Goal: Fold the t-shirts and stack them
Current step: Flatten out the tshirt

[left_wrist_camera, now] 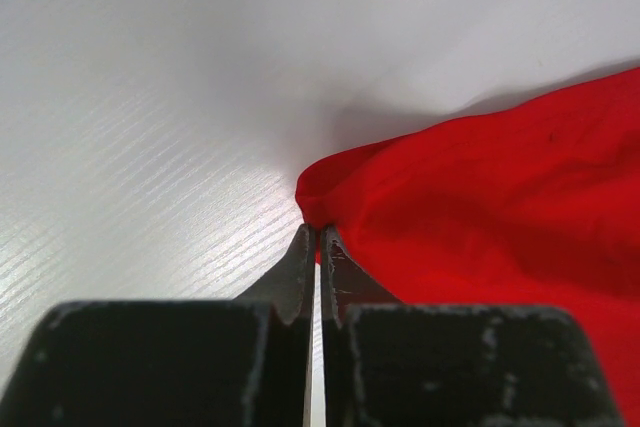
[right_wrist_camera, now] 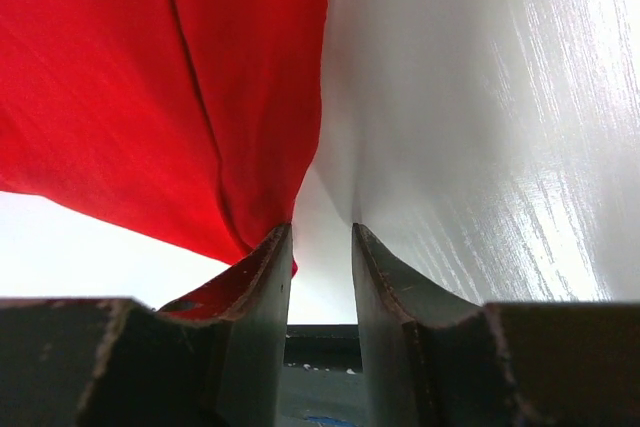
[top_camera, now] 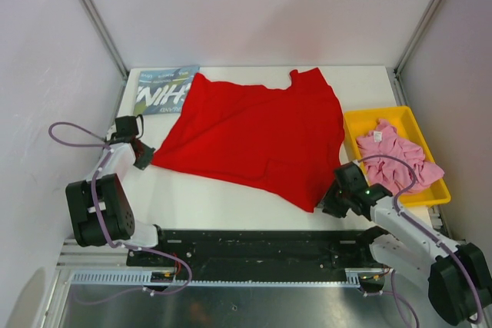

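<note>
Pressed together, the left pincer shows only a hairline slit between its two dark fingers, and the corner of the red t-shirt rises off the table to meet their very tips, where it looks nipped. In the overhead view this pincer sits at the left of the frame, at the shirt's leftmost corner. The red t-shirt lies spread open and plain side up across the middle of the table, skewed like a diamond, with its neckline toward the upper right and its lowest corner pointing at the lower right. At that lower corner is the right pincer, its jaws apart with bare white table showing in the gap between them. In the right wrist view the red cloth hangs down to the tip of the left-hand finger and touches it, but nothing lies between the two fingers. A blue t-shirt with large white letters lies folded at the upper left of the table, its right edge tucked under the red one. A pink t-shirt lies crumpled in the yellow tray at the right edge of the frame, just beside the red shirt's right side.
</note>
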